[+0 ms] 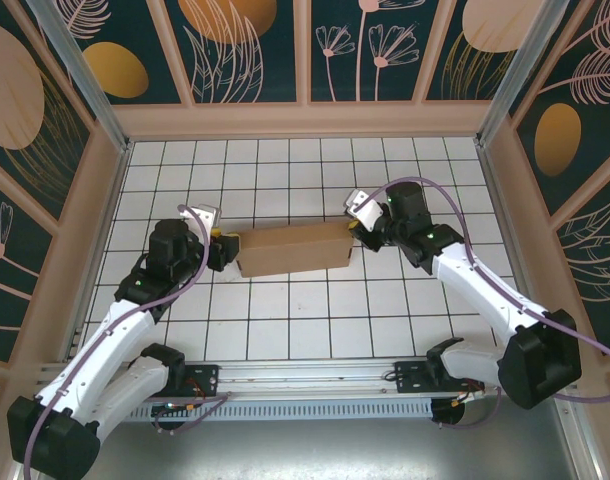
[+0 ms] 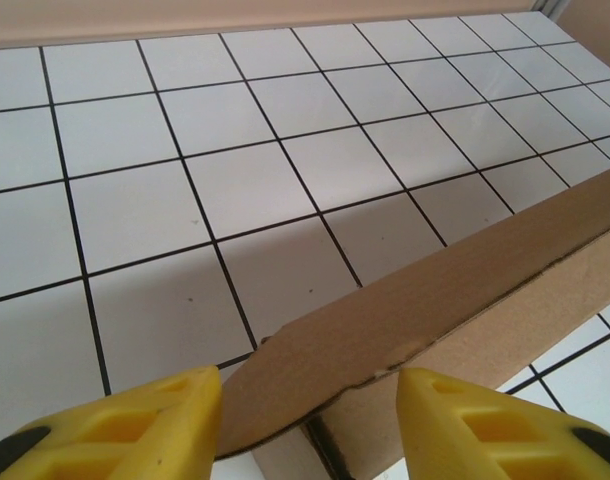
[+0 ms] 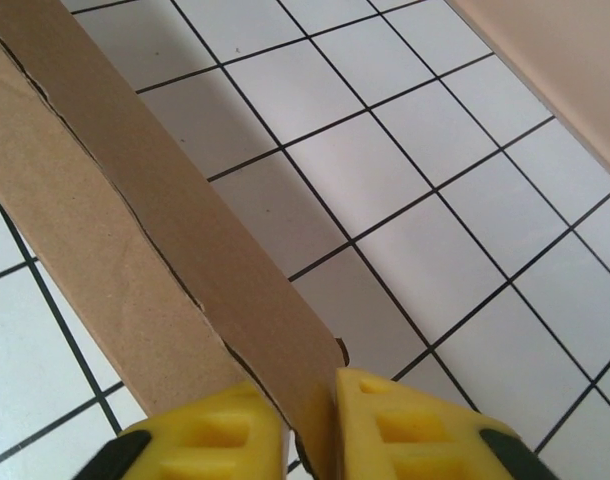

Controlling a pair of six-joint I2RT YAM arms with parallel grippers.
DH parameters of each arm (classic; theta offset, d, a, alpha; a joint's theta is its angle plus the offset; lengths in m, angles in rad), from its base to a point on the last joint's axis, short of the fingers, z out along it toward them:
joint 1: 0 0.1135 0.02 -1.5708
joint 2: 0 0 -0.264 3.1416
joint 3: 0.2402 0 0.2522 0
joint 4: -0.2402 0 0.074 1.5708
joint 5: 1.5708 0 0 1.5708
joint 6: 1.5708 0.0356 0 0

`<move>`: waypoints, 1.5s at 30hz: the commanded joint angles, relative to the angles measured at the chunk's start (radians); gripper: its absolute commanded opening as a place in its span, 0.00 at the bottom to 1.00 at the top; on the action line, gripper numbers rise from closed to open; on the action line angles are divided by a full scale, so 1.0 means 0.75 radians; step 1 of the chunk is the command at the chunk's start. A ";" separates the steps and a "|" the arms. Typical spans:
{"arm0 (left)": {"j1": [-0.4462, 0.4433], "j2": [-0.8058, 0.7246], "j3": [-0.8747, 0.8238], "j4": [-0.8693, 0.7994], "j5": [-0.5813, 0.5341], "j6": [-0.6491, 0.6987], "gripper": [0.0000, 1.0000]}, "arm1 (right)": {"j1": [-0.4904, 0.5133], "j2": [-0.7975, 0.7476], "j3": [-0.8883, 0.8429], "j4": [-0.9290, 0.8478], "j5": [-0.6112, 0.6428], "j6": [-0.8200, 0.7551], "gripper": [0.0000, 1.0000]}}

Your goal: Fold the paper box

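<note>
White gridded tabletop [image 1: 285, 320] carries the box [image 1: 293, 248]; the left gripper [image 2: 310, 405] is half open around its end flap, while the right gripper [image 3: 313, 400] pinches the opposite flap's edge tight.

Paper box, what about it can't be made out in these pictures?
- Top external: the end flaps of the paper box are too small to read and sit partly behind the left pincer and right pincer.
- Left wrist: the box runs off the right and bottom edges.
- Right wrist: it runs off the top and left edges.
</note>
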 commanded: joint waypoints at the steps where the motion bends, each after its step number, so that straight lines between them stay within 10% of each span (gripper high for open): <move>1: -0.007 0.011 -0.016 0.064 0.052 -0.014 0.46 | -0.004 0.008 0.023 0.030 -0.047 0.022 0.15; 15: -0.007 0.102 0.042 0.103 0.120 -0.116 0.25 | -0.001 0.020 0.082 0.010 -0.096 0.134 0.00; 45: -0.007 0.195 0.179 -0.008 0.109 -0.346 0.18 | 0.075 0.285 0.451 -0.383 0.131 1.026 0.00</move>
